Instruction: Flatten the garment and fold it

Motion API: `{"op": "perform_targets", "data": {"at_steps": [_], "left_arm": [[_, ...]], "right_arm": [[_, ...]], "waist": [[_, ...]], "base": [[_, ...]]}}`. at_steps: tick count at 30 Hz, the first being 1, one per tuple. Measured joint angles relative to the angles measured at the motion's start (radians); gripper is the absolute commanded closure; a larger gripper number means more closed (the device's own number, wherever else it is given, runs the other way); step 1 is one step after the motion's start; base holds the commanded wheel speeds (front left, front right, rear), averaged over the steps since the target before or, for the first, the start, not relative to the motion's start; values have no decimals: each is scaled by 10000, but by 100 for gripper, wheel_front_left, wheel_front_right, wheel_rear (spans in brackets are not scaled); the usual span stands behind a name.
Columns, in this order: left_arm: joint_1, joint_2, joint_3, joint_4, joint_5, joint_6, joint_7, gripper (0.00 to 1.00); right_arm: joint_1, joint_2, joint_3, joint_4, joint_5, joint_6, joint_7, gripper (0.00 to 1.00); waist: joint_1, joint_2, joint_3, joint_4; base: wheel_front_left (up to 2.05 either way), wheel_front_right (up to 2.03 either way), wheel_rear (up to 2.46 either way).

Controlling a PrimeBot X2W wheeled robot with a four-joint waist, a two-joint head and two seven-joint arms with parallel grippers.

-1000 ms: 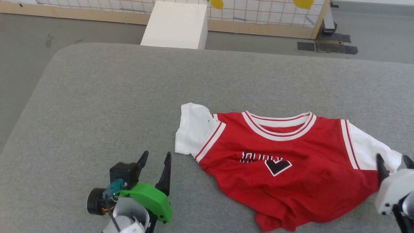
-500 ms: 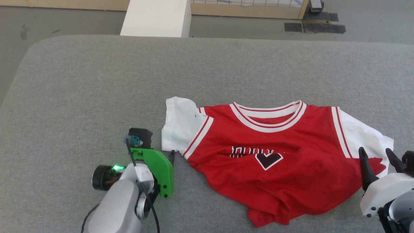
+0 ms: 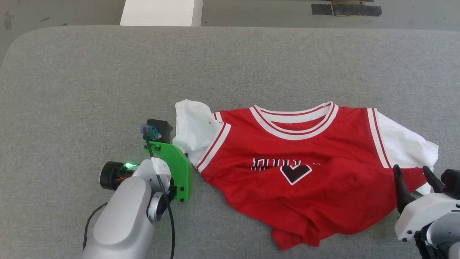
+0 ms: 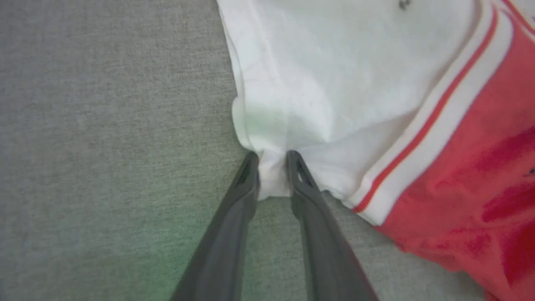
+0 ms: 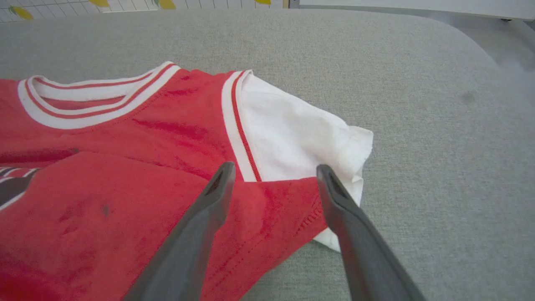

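Red garment (image 3: 323, 144) rumpled on grey pad (image 3: 107, 72), L gripper (image 4: 271, 161) clamped on white sleeve hem (cloth bunched btwn tips), R gripper (image 5: 276, 168) fingers apart near other sleeve.

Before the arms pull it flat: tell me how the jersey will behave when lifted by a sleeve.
Probably floppy: the jersey lies in soft wrinkles, its hem folded over. Likely light and thin: the sleeve puckers where the left gripper pinches it. Lifted by that corner, it should sag and trail, not rise flat.
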Motion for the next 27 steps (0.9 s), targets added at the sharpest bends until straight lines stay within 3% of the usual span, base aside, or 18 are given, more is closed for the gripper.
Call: {"op": "perform_targets", "data": {"at_steps": [3, 10, 17, 18, 19, 22, 27], "left_arm": [[172, 17, -25, -222, -4, 58, -261, 100], [1963, 65, 343, -1513, -77, 723, -1398, 100], [3745, 268, 59, -2748, -245, 894, -995, 100], [3962, 263, -12, -2871, -334, 886, -949, 82], [4085, 267, -46, -2974, -366, 882, -965, 0], [4141, 316, 186, -3396, -360, 974, -1547, 0], [3622, 1039, 506, -3511, -111, 913, -1758, 0]], "right_arm": [[-13, 35, -27, 100, -2, 0, -77, 0], [57, 79, -109, 349, 0, 0, -115, 0], [276, 123, 21, 483, 19, 0, -58, 0], [282, 127, 44, 483, 17, 0, -52, 0], [283, 127, 58, 481, 17, 0, -52, 0], [283, 132, 81, 454, 19, 0, 23, 0], [288, 136, 67, 251, 31, 0, 44, 0]], "waist": [[0, 0, -97, 54], [0, 0, -556, 451], [0, 0, -1078, 941], [0, 0, -1146, 996], [0, 0, -1195, 1037], [0, 0, -1308, 1131], [0, 0, -1176, 1081]], "base": [[0, 0, 0], [0, 0, 0], [0, 0, 0], [0, 0, 0], [0, 0, 0], [0, 0, 0], [0, 0, 0]]}}
